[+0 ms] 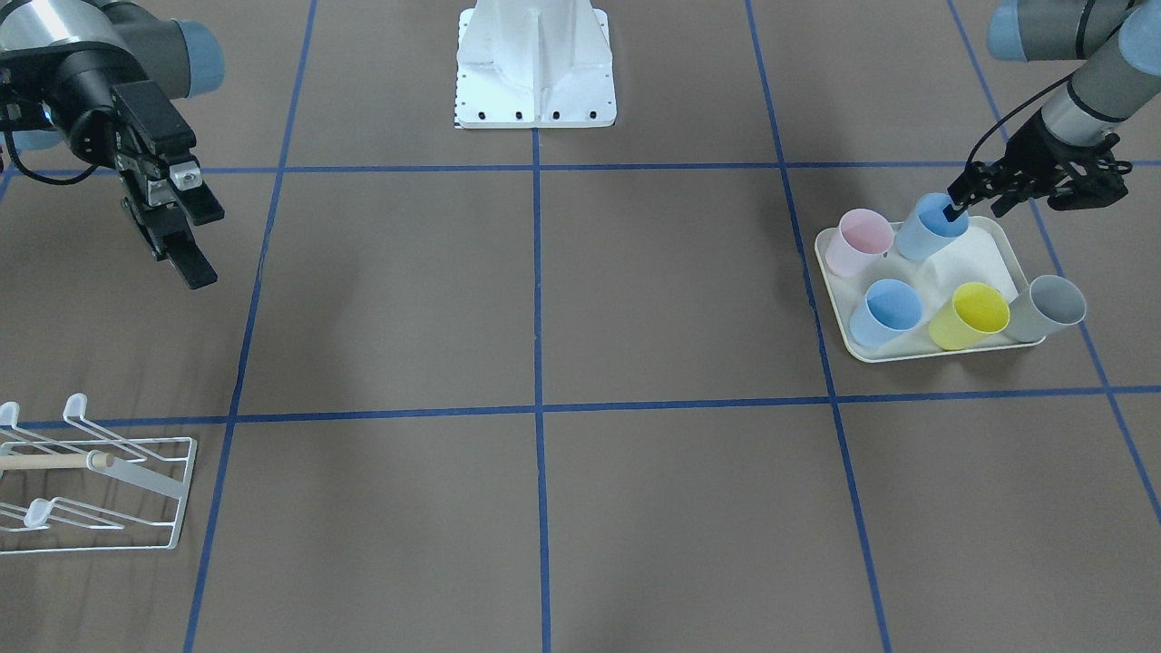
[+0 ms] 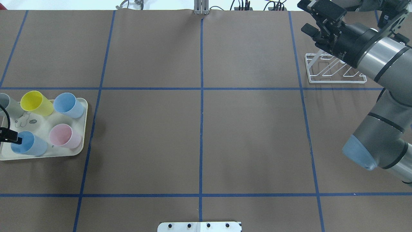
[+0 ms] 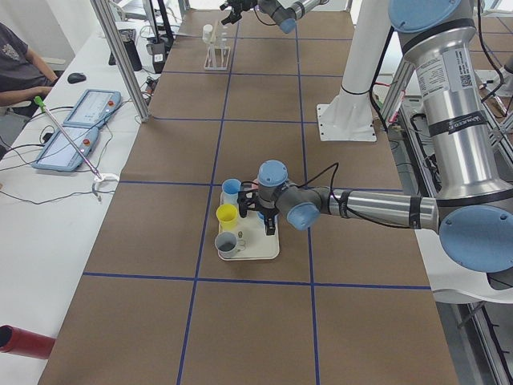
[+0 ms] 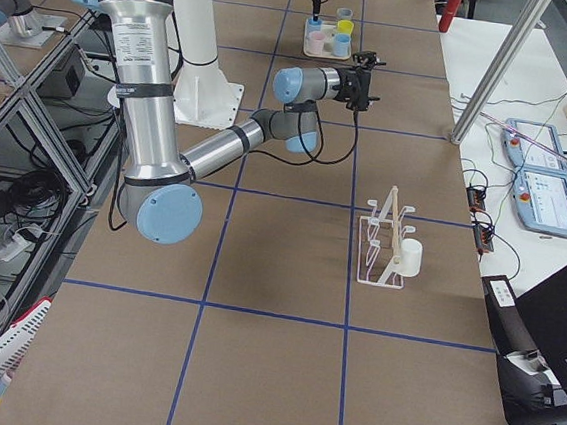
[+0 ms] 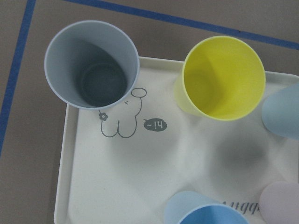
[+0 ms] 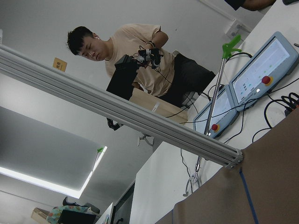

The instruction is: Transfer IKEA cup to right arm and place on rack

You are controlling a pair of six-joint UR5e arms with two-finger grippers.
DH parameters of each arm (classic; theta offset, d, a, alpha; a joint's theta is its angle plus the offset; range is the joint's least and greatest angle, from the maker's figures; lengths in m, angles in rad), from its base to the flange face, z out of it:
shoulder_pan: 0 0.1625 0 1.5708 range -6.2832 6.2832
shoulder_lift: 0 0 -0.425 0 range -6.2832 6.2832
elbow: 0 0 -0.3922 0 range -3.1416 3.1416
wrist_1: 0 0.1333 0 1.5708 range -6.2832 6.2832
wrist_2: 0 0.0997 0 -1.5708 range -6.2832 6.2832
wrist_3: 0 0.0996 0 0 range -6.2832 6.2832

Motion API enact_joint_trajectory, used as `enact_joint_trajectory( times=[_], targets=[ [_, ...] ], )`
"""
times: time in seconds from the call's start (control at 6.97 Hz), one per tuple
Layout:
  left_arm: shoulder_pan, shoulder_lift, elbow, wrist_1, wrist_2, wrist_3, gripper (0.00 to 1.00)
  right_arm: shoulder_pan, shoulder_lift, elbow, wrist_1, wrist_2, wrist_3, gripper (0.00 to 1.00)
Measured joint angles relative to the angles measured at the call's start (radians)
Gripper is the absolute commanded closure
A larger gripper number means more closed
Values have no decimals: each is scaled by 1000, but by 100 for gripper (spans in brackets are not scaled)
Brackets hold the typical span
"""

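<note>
Five cups stand on a cream tray [image 1: 833, 295]. My left gripper [image 1: 954, 210] reaches the near blue cup [image 1: 927, 231] from the tray's robot side. One finger is inside the cup's mouth, and the narrow tips are only starting to close on its rim. In the overhead view the same gripper [image 2: 16, 140] touches that cup [image 2: 30, 145] at the table's left edge. My right gripper [image 1: 195, 238] hangs open and empty above the table, far from the cups. The white wire rack [image 1: 100, 481] with its wooden dowel stands beyond it, near the table's far edge [image 2: 334, 75].
A pink cup [image 1: 862, 240], a second blue cup [image 1: 889, 310], a yellow cup [image 1: 972, 314] and a grey cup [image 1: 1050, 307] share the tray. The white robot base [image 1: 535, 73] stands at the middle of the table's edge. A person [image 3: 20, 68] sits at a side desk with tablets [image 3: 80, 128].
</note>
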Motion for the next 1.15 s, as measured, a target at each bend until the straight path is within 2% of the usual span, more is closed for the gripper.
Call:
enact_joint_trajectory(
  times=[0.14,0.57,0.72,0.86,1.15],
  targets=[
    [3,-3,6,1,0,0,63,-1,0,0,0,0,0,0],
    [19,-15,9,4,0,-2,63,-2,0,-1,0,1,-5,0],
    [22,-19,11,4,0,-2,74,-2,0,-1,0,1,-6,0],
    [23,-23,15,4,0,-2,100,-2,0,-1,0,1,-7,0],
    [22,-21,15,4,0,0,100,-2,0,1,0,0,-4,0]
  ],
)
